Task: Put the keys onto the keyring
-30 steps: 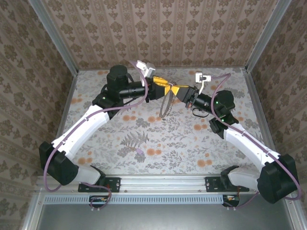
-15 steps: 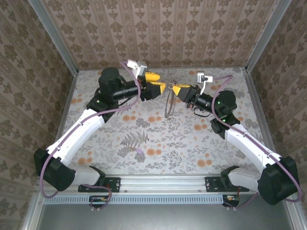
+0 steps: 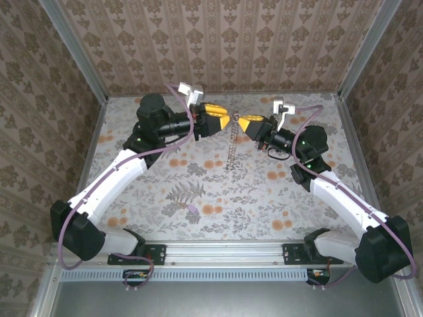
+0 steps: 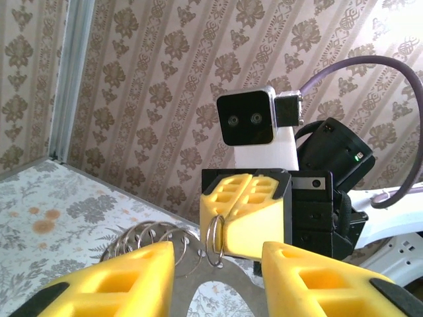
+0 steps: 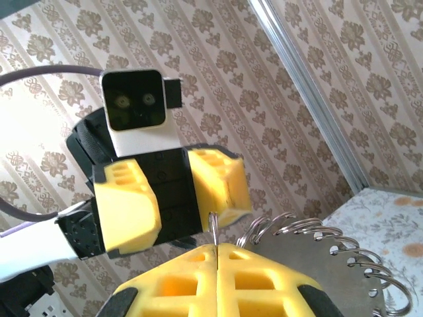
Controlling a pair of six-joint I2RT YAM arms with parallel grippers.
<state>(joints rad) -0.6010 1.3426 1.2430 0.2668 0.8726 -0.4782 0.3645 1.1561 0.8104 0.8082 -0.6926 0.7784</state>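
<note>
The keyring [image 4: 197, 277] is a flat grey metal loop with holes along its rim. It hangs edge-on [image 3: 229, 148] between the two fingertips over the back of the table. The keys [image 4: 149, 234] are several small silvery rings threaded through those holes, fanned along the rim [image 5: 310, 231]. My right gripper [image 5: 217, 247] is shut on the end ring [image 4: 217, 241] and carries the whole bunch. My left gripper [image 4: 218, 249] faces it tip to tip [image 3: 225, 117]. Its yellow fingers stand apart on either side of that ring, and nothing is clamped between them.
The floral table [image 3: 198, 191] is walled by patterned panels on three sides, with metal corner posts [image 3: 79, 59]. Both arms reach to the back middle, high above the surface. The loop's lower end hangs close over the table.
The left gripper drew back to the left with its fingers wide, then came in again to the right gripper's tips with the fingers narrower. The hanging loop turned from face-on to edge-on.
</note>
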